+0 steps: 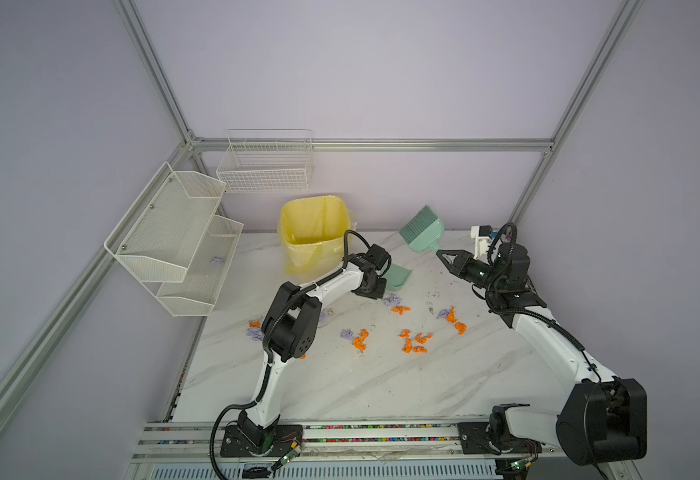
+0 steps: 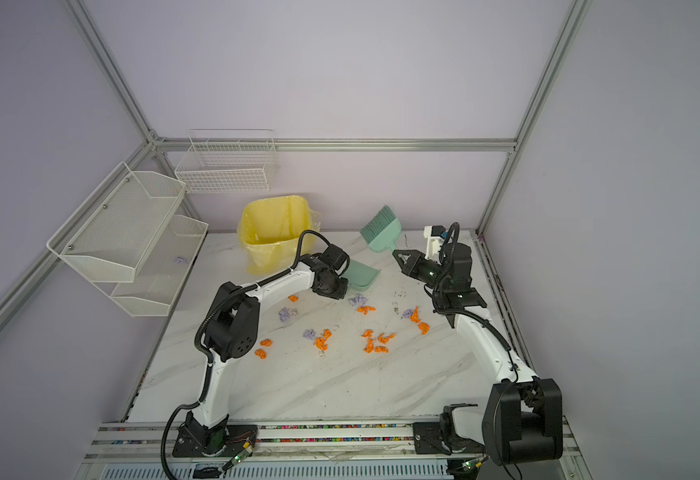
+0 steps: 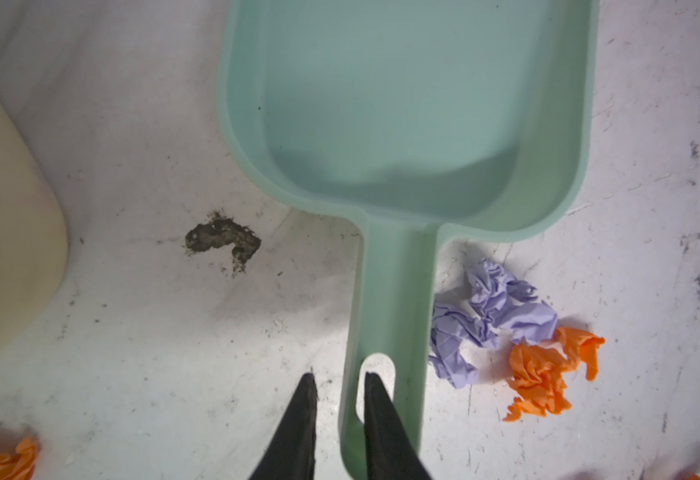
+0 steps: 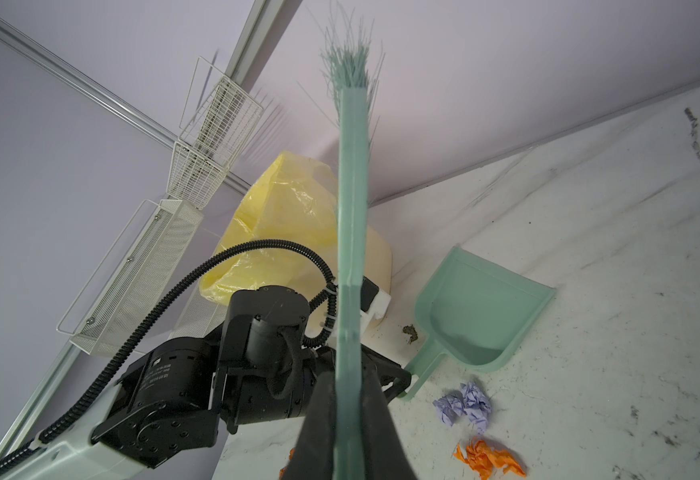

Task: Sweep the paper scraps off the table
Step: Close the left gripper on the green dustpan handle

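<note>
We log the white, grey-veined marble table (image 1: 381,382) filling the lower half of both top views, smudged dark in places. At its far edge, centre-left of the frame, stands a bin with a yellow plastic liner (image 1: 294,249).

Just right of the bin, the mint-green plastic dustpan (image 1: 398,276) lies flat on the table. Upper right of it, the matching green hand brush (image 1: 423,232) is held off the table, bristles pointing up toward the back wall.

The right gripper (image 1: 443,255) is clamped tight on the brush handle. In the left wrist view, the left gripper (image 3: 340,378) is nearly closed. One finger sits outside the dustpan handle and the other in its hang-hole. We cannot tell whether it grips yet.

The orange and pale lilac paper scraps (image 1: 414,340) are strewn in a loose band across mid-frame, all but one on the table. The nearest lilac-and-orange pair (image 3: 506,332) lies just beside the dustpan handle.
</note>
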Robot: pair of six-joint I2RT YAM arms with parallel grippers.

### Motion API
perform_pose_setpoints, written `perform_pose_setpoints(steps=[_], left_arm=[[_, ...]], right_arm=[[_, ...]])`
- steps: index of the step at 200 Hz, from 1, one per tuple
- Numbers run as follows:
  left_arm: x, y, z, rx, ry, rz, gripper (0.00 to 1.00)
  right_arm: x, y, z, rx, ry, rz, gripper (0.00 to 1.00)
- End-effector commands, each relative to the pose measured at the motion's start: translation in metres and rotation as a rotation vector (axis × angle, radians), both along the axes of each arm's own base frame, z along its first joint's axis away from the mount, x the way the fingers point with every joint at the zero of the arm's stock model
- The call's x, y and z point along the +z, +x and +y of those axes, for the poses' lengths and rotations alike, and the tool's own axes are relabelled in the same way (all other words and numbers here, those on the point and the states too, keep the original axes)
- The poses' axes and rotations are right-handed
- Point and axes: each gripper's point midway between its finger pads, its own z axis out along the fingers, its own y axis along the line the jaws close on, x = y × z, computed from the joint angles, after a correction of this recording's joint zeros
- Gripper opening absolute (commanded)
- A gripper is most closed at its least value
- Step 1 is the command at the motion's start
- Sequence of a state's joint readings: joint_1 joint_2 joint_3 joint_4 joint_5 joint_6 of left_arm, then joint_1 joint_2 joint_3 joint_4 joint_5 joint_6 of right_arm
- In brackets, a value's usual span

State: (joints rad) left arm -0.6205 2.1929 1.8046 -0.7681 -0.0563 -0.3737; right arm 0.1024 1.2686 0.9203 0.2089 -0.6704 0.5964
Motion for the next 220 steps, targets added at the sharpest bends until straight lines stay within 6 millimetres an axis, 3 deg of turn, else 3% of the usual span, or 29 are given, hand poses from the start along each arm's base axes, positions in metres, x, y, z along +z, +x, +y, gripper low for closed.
perform_pose_setpoints(steps=[1, 63, 136, 173, 220], left_arm=[[0.021, 0.010, -0.014, -0.013, -0.045, -0.045, 0.14], [0.023, 0.011, -0.017, -0.005, -0.062, -0.041, 0.00], [0.045, 0.013, -0.020, 0.001, -0.101, -0.072, 0.00], [0.067, 0.012, -0.024, 0.007, -0.140, -0.092, 0.00], [0.116, 0.002, -0.031, -0.018, -0.191, -0.146, 0.00]], right_arm=[[0.013, -0.003, 0.000, 0.008, 0.005, -0.046, 0.00], [0.014, -0.005, -0.001, 0.006, 0.007, -0.048, 0.00], [0.017, -0.007, -0.001, 0.004, 0.008, -0.054, 0.00], [0.018, -0.005, -0.004, -0.017, 0.010, -0.045, 0.00], [0.035, -0.004, -0.009, -0.049, 0.022, -0.062, 0.00]])
